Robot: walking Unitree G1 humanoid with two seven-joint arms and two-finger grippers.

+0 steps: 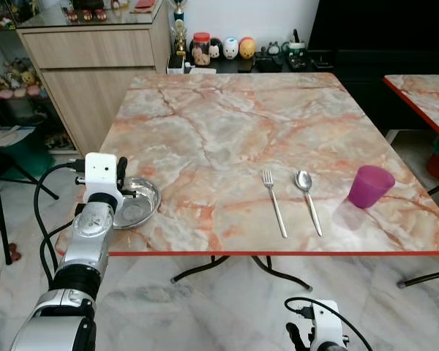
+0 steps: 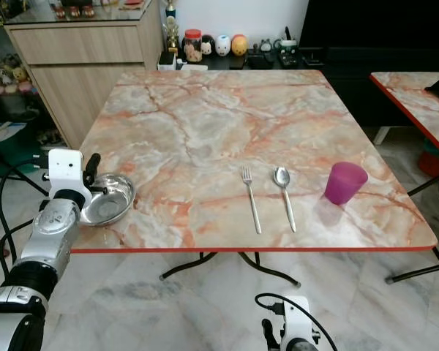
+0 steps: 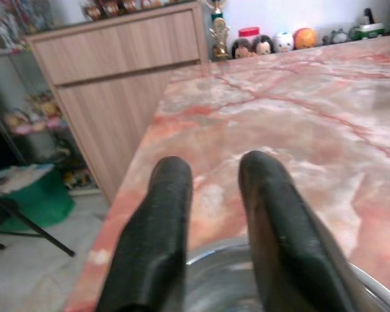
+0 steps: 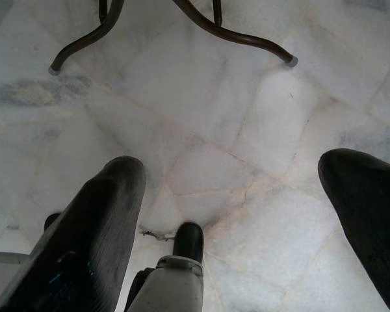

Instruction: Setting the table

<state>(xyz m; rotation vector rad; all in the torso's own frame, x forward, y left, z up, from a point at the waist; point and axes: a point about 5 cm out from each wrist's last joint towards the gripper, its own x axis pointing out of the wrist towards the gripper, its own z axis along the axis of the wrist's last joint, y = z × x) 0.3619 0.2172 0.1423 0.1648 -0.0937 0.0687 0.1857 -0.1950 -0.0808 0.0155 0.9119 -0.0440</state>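
A small steel bowl (image 1: pixel 137 204) rests on the near left corner of the marble table (image 1: pixel 227 124). My left gripper (image 3: pixel 211 170) is shut on the bowl's rim, its black fingers (image 1: pixel 121 170) standing over the bowl's left side. A fork (image 1: pixel 274 202) and a spoon (image 1: pixel 307 197) lie side by side near the front edge, right of centre. Right of the spoon stands a purple cup (image 1: pixel 371 186), upright. My right gripper (image 4: pixel 247 175) hangs open low over the floor in front of the table, holding nothing.
A wooden cabinet (image 1: pixel 95 66) stands behind the table's left side. Jars and figurines (image 1: pixel 227 50) line a low shelf at the back. A second marble table (image 1: pixel 424 102) is at the right. Black table legs (image 4: pixel 201 19) stand on the tiled floor.
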